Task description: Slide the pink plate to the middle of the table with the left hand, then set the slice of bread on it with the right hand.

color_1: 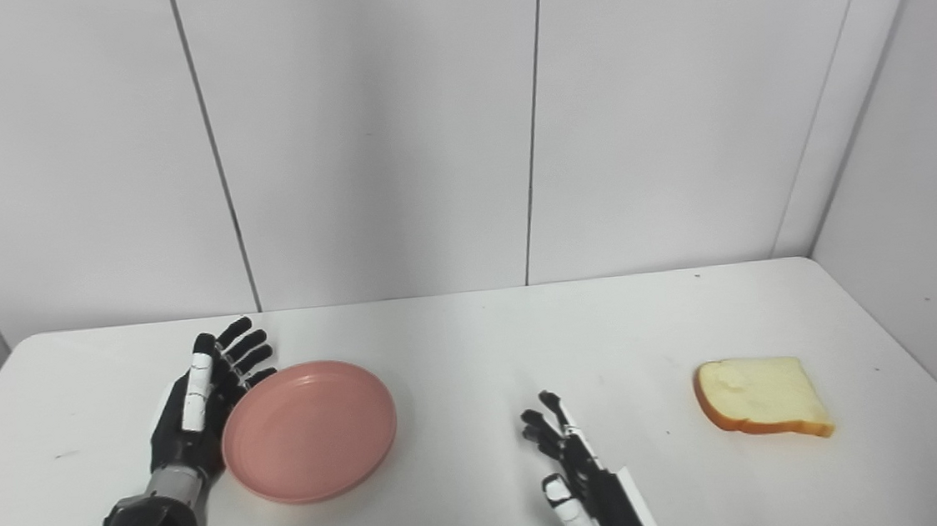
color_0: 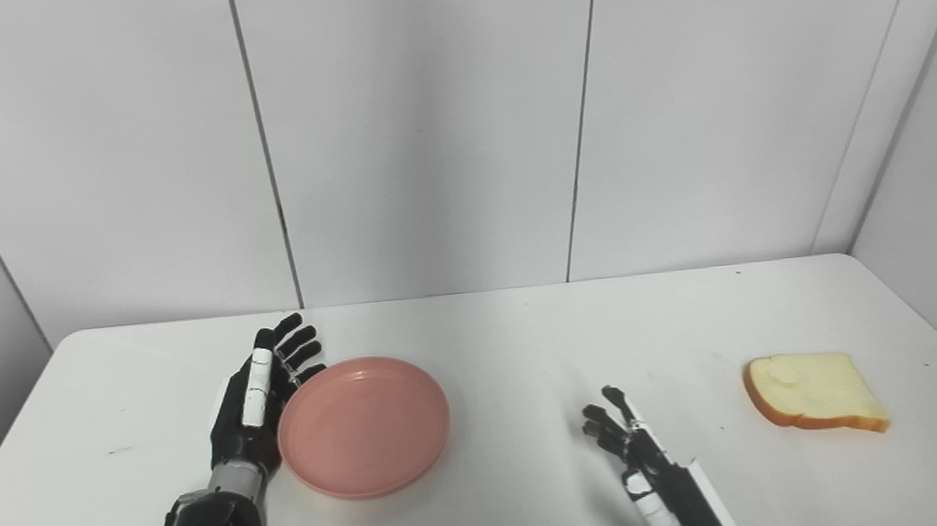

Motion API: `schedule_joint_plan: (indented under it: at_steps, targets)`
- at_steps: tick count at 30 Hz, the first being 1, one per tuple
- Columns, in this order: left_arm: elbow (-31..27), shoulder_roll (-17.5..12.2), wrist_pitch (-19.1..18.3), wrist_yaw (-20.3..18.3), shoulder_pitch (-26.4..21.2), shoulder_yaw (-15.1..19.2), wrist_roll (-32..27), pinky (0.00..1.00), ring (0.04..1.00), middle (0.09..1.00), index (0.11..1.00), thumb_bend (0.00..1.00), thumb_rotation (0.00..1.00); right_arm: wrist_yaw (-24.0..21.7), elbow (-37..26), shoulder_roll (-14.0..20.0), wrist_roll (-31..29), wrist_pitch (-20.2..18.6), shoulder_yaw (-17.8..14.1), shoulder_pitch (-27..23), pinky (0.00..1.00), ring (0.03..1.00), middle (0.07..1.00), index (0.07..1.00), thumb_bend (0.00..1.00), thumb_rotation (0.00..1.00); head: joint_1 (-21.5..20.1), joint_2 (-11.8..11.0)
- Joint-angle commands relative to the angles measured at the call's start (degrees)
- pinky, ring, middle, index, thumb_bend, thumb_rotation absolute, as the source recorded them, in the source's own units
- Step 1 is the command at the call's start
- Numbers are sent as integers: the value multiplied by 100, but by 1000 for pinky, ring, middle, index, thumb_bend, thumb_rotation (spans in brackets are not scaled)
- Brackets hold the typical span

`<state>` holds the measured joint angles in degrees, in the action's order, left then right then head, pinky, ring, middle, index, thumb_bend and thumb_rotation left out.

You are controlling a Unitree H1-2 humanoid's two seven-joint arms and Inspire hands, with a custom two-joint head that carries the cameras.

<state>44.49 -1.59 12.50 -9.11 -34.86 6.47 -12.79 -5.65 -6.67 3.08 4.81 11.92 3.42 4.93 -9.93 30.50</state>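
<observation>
Left of centre on table (color_0: 524, 325), plate (color_0: 364, 426) sits w/ left hand (color_0: 258, 405) flat vs its left rim, fingers spread, holding nothing — placed to shove it rightward. Right hand (color_0: 638, 450) waits open, well apart from bread (color_0: 813, 393) at right.

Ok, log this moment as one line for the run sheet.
stage: plate slide | left hand: open, against pink plate left rim | right hand: open, idle | bread: on table, right, untouched
</observation>
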Motion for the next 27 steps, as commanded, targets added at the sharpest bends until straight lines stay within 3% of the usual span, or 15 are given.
schedule_joint_plan:
  at_steps: [1, 13, 27]
  targets:
    - [-120, 124, -204, 202, 3, -66, 126, 716, 787, 786, 757, 893, 837, 110, 349, -278, 10, -108, 169, 355, 915, 869, 894, 966, 828, 1000, -102, 24]
    - [-465, 515, -522, 467, 131, -118, 215, 724, 790, 785, 730, 892, 847, 331, 225, -563, 391, -271, 403, 275, 919, 874, 892, 967, 802, 1000, -803, 121]
    - [-520, 671, -567, 380, 246, -232, 189, 706, 773, 777, 729, 911, 841, 441, 176, -665, 542, -361, 512, 242, 915, 896, 912, 972, 748, 1000, -997, 113]
